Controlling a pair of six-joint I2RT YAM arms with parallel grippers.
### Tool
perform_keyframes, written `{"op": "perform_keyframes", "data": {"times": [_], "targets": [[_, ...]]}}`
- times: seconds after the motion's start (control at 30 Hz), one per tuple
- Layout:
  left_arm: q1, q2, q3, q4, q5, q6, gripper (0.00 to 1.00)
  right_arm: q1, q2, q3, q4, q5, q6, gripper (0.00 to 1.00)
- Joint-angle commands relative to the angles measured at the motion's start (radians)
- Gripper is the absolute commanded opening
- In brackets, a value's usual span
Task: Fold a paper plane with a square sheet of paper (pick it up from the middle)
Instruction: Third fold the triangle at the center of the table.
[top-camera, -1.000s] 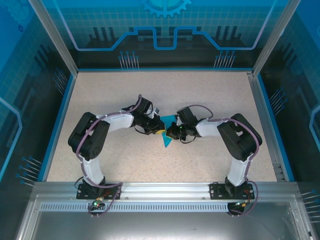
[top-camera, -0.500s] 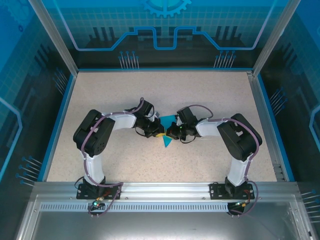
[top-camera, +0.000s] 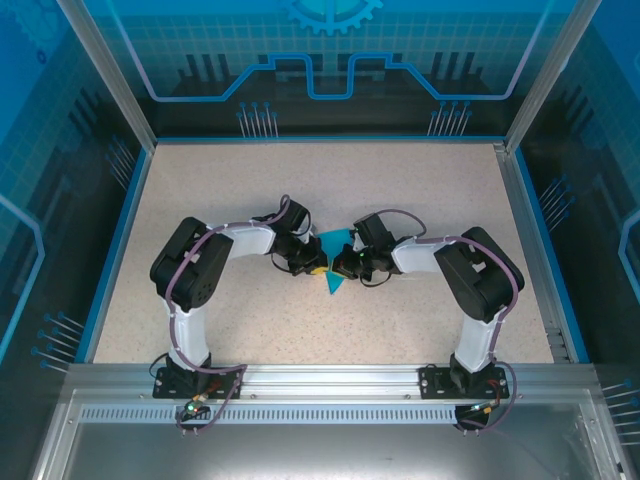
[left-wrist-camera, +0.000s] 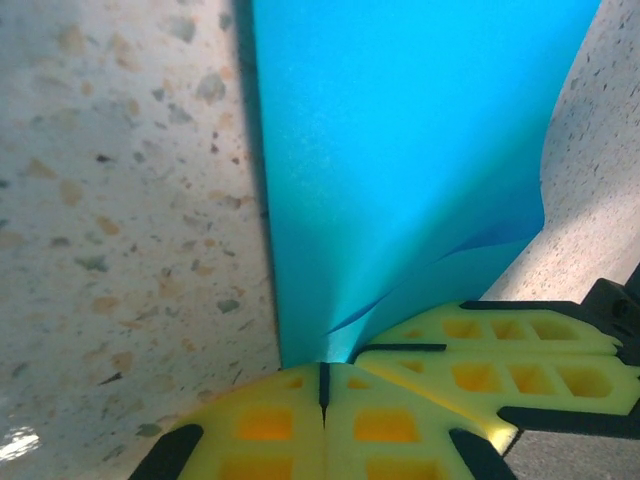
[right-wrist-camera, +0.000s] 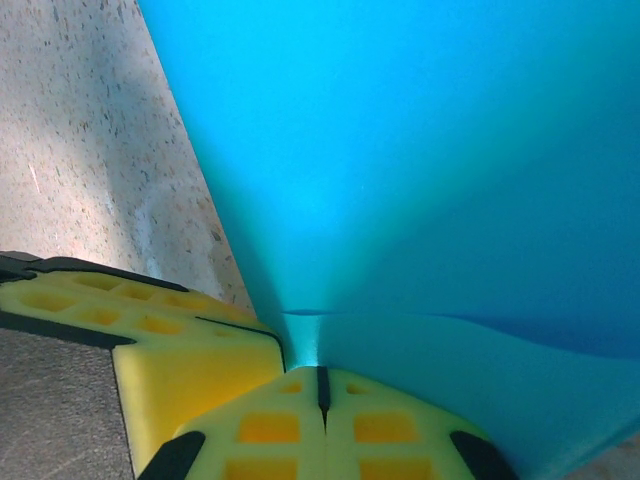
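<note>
Small cyan-blue paper plane (top-camera: 332, 262) of thin matte paper, at the middle of the speckled beige tabletop (top-camera: 200, 190), caught between the two grippers, sharp tip toward the arm bases. Left gripper (top-camera: 314, 264) clamped on the plane's left side: yellow ribbed pads (left-wrist-camera: 265, 425) pressed together on a hairline seam, paper running straight out of that seam and widening away from it in the left wrist view. Right gripper (top-camera: 342, 265) pinched on the right side in the same way, pads (right-wrist-camera: 265, 430) meeting with no gap, blue paper fanning out from the join. Both sets of fingertips just beside each other, touching or nearly so, each wrist view catching the other gripper's yellow finger alongside its own. One layer of paper curling loose near the pinch.
</note>
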Motion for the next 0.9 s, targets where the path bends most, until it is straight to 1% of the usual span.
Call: {"op": "perform_keyframes", "data": {"times": [0.0, 0.13, 0.37, 0.6, 0.87], "targets": [[-0.006, -0.006, 0.02, -0.027, -0.026, 0.008, 0.04, -0.011, 0.047, -0.03, -0.144, 0.04, -0.021, 0.01], [-0.006, -0.036, 0.018, 0.011, 0.006, -0.006, 0.04, -0.011, 0.05, -0.035, -0.143, 0.04, -0.021, 0.01], [-0.02, -0.01, 0.037, 0.009, -0.003, -0.003, 0.04, -0.01, 0.054, -0.037, -0.14, 0.039, -0.021, 0.01], [-0.029, 0.009, 0.055, -0.079, -0.109, 0.029, 0.04, -0.01, 0.053, -0.037, -0.14, 0.036, -0.023, 0.01], [-0.042, 0.035, 0.047, -0.133, -0.169, 0.046, 0.03, -0.011, 0.001, -0.037, -0.106, 0.01, -0.032, 0.01]]}}
